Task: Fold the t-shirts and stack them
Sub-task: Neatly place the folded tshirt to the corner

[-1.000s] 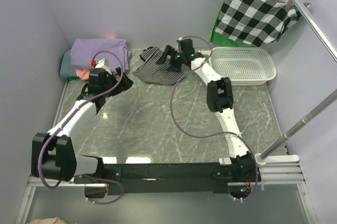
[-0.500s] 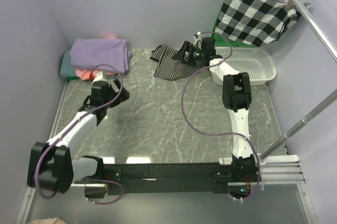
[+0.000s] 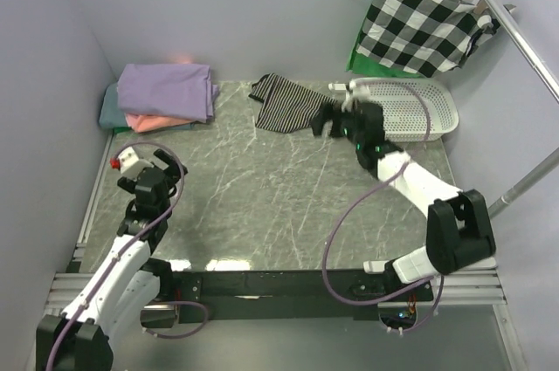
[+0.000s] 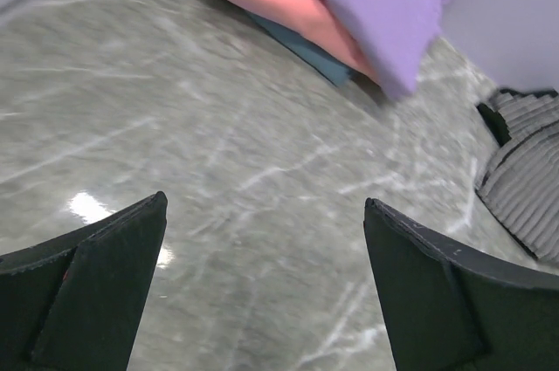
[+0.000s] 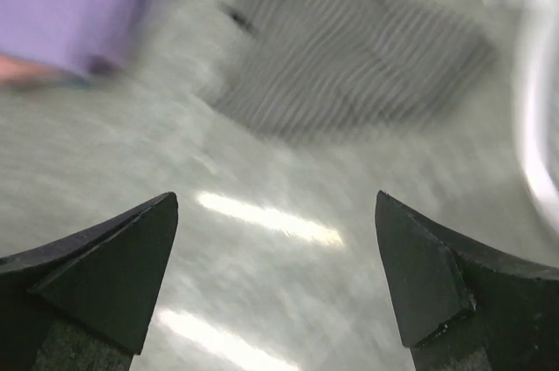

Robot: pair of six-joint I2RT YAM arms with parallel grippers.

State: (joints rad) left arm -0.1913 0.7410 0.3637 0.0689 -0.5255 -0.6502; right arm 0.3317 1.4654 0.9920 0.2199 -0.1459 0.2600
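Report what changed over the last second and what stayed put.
Both arms drew back toward their bases: the left gripper away from the stacked t-shirts, the right gripper off the striped cloth, which shifted right toward the basket and lies free. Both grippers open. Stack, basket and checked cloth unchanged.

Pale lilac walls (image 3: pixel 262 13) on three sides. Grey-green marbled tabletop (image 3: pixel 262 196), glare patches near front edge. Metal rail (image 3: pixel 524 50) at right.
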